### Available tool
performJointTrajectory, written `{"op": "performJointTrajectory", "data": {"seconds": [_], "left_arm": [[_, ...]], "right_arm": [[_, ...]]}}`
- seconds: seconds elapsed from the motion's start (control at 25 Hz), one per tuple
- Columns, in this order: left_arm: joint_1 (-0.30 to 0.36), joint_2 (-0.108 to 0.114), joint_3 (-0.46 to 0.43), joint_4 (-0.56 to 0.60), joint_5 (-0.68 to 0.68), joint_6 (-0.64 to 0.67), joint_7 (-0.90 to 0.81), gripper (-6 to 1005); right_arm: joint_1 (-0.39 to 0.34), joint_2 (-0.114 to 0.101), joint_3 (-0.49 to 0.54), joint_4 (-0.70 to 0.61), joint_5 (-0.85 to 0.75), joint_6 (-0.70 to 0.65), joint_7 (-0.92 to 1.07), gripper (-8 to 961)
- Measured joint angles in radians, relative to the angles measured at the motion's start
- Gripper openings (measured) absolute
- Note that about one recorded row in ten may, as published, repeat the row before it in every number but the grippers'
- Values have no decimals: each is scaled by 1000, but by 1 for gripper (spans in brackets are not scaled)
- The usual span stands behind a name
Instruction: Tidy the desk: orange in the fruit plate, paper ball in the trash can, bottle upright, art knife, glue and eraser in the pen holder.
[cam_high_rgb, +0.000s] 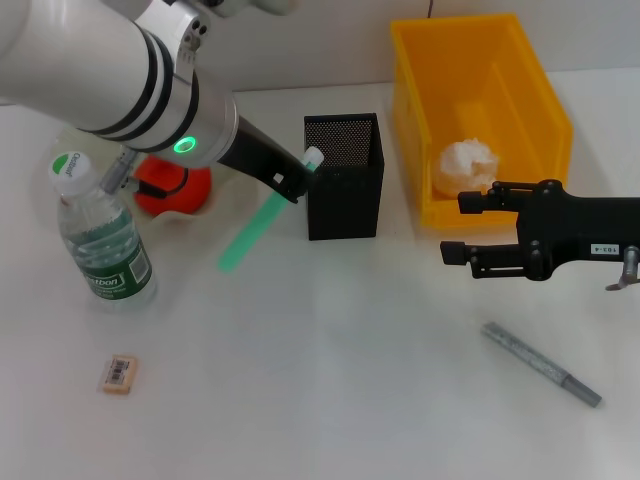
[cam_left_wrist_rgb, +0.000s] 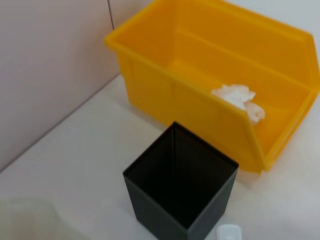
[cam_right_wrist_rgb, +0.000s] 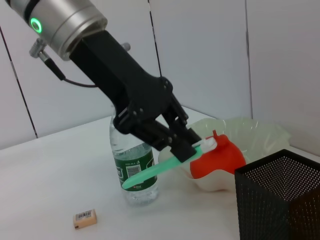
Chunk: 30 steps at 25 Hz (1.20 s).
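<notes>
Now left hand (cam_high_rgb: 293, 182) grips glue (cam_high_rgb: 262, 218); bottle (cam_high_rgb: 100, 238) label unreadable.

A white table (cam_high_rgb: 330, 400) meets a pale panelled wall (cam_right_wrist_rgb: 200, 55) behind it.

Head view: left arm (cam_high_rgb: 110, 75) cut off by top and left edges; hides part of orange (cam_high_rgb: 172, 186) and most of fruit plate beneath it. Right arm (cam_high_rgb: 600, 240) cut off by right edge. Green glue stick (cam_high_rgb: 262, 217) motion-blurred, lower end indistinct. Yellow trash can (cam_high_rgb: 520, 90) within the frame. Eraser (cam_high_rgb: 118, 374) label too small to read. Left wrist view: own fingers unseen; only white cap (cam_left_wrist_rgb: 229, 233) at bottom edge; pen holder (cam_left_wrist_rgb: 210, 220) base cut off. Right wrist view: pen holder (cam_right_wrist_rgb: 270, 200) cut by corner; own fingers unseen.
</notes>
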Motion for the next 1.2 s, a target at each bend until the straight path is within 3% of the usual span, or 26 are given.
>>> {"op": "performJointTrajectory", "data": {"seconds": [0.76, 1.2], "left_arm": [[3, -1, 8, 106, -3, -73, 2, 194], [13, -2, 23, 117, -16, -179, 11, 194]], "right_arm": [[-1, 0, 2, 6, 1, 7, -2, 763], [-2, 0, 2, 10, 1, 10, -2, 765]]}}
